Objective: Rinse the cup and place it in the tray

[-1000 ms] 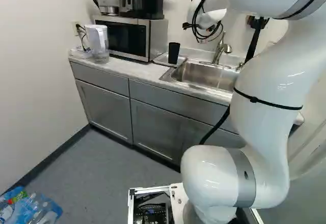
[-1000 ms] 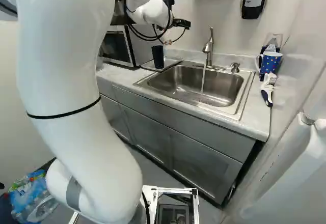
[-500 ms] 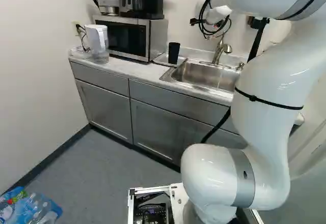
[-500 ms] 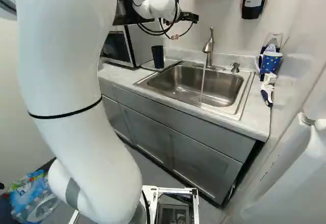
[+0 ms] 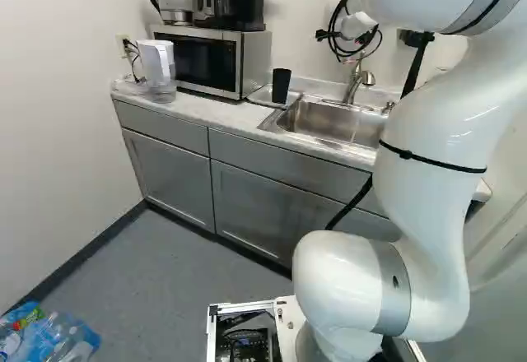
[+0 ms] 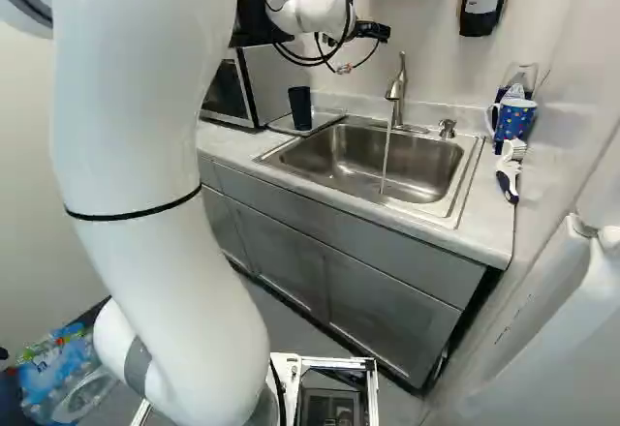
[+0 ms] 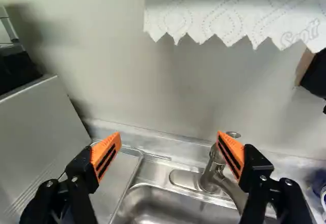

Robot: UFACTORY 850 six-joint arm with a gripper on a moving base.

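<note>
Gripper (image 7: 168, 134) wide apart, holding nothing; past it, faucet (image 6: 396, 90) running into sink (image 6: 426, 165). Black tumbler (image 6: 300, 108) standing on tray (image 6: 326, 119) beside sink: probably light, stiff plastic, slick once wet; grip mid-wall from opposite sides, gently

On the counter (image 5: 216, 113), a microwave (image 5: 198, 59) carries a black coffee maker (image 5: 240, 4), with a pitcher (image 5: 155, 62) beside it. A spotted blue mug (image 6: 515, 122) stands near a brush (image 6: 507, 172). Paper towel (image 7: 224, 10) hangs by the wall (image 7: 117, 66); plastic bottles (image 5: 58, 337) lie on the floor (image 5: 181, 271).
</note>
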